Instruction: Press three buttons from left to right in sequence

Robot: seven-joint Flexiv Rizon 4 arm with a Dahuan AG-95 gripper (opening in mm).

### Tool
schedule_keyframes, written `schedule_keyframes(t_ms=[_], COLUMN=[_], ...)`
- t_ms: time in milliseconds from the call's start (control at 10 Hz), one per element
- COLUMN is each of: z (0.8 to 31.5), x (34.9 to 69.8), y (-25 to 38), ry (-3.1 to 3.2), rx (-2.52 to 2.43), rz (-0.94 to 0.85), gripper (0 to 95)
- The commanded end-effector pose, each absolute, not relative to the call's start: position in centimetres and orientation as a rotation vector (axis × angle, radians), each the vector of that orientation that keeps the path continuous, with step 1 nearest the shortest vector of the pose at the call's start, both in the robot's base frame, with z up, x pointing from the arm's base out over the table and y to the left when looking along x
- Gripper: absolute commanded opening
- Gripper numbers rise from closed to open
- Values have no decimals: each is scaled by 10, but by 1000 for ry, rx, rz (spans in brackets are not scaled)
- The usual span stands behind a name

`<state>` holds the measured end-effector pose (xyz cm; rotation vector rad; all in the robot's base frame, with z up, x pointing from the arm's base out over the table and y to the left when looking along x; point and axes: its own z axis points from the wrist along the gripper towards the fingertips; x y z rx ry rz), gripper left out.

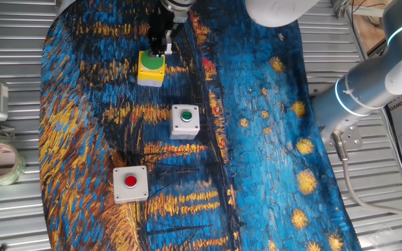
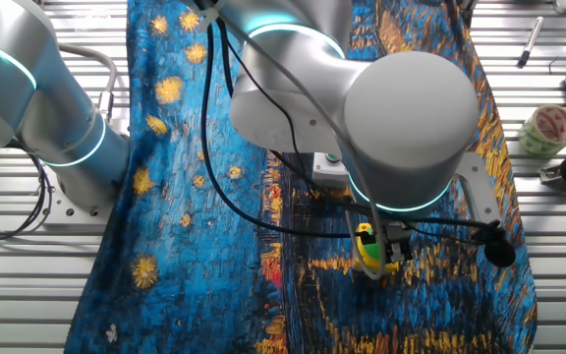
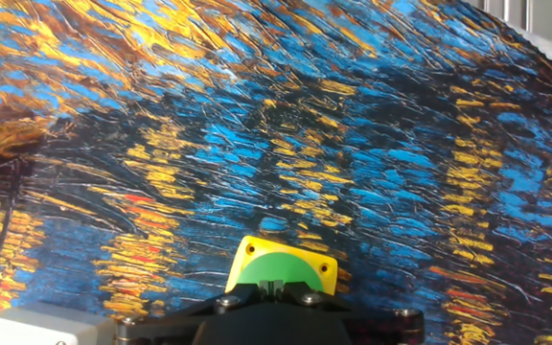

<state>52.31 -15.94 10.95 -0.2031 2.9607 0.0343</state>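
Three small square boxes sit in a triangle on a painted blue & gold cloth (image 1: pixel 257 139). Black gripper (image 1: pixel 161 50) is right on top of the yellow box w/ big green dome (image 1: pixel 151 67); can't tell if fingers are apart. Grey-white box w/ small green button (image 1: pixel 185 120) and red-button box (image 1: pixel 130 183) have lots of room around. Hand view shows the round dome (image 3: pixel 278 276) up close; arm hides most of it in the other fixed view.

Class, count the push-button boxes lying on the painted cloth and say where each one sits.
3. The yellow box with the green dome lies under the pincer; the grey-white box with the small green button lies mid-cloth; the grey-white box with the red button lies nearest the tape-roll side. None seems hidden.
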Motion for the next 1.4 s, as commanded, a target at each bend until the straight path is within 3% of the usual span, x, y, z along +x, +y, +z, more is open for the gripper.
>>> schedule_keyframes(t_ms=[100,1400], z=[110,109], x=[523,521], y=[-159,-159], ry=[2961,2964], rx=[-204,-236], rz=[36,61], gripper=[0,0])
